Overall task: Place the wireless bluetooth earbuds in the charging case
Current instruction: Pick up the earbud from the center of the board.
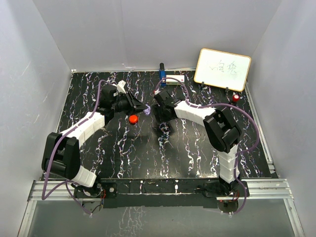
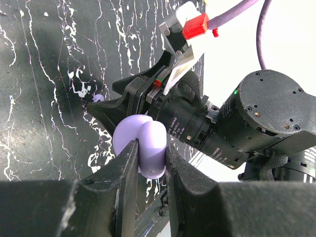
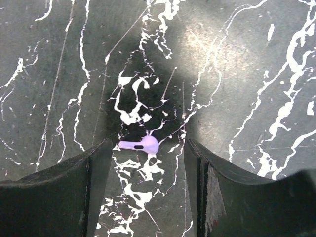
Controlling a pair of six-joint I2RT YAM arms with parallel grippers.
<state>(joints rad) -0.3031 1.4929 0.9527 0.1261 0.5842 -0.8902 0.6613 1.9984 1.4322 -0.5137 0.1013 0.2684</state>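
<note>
black marbled surface (image 1: 187, 148), white walls (image 1: 148, 34) around. left end effector (image 2: 152, 148) pinching lilac charging case (image 2: 143, 136), mid-surface. right end effector (image 3: 148, 143) spread, fingers either side of lilac earbud (image 3: 140, 144) lying on surface, not touching. small red round piece (image 1: 133, 118) just near of left end effector.

White panel walls (image 1: 148, 29) enclose a black marble-patterned tabletop (image 1: 148, 158) veined in white. An aluminium rail frame (image 1: 276, 186) runs along six o'clock. At one o'clock, a small whiteboard (image 1: 222, 69) stands before the back wall.
</note>
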